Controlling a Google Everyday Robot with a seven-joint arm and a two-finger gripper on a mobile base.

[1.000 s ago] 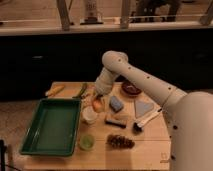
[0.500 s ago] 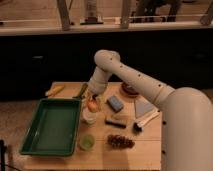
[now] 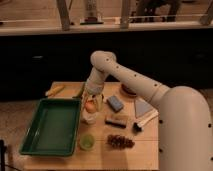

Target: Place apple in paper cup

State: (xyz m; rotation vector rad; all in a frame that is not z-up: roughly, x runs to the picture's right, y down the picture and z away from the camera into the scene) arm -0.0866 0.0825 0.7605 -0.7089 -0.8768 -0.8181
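End effector (image 3: pixel 91 101) gripping apple (image 3: pixel 90 106) over paper cup (image 3: pixel 89 118) | green tray (image 3: pixel 35 142) left | green cup (image 3: pixel 86 142) near

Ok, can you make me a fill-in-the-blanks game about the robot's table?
1. The gripper is holding the ____ just above the paper cup.
2. The big tray left of the paper cup is colored ____.
3. The pinecone-like cluster lies to the ____ of the translucent green cup.

Missing words: apple; green; right
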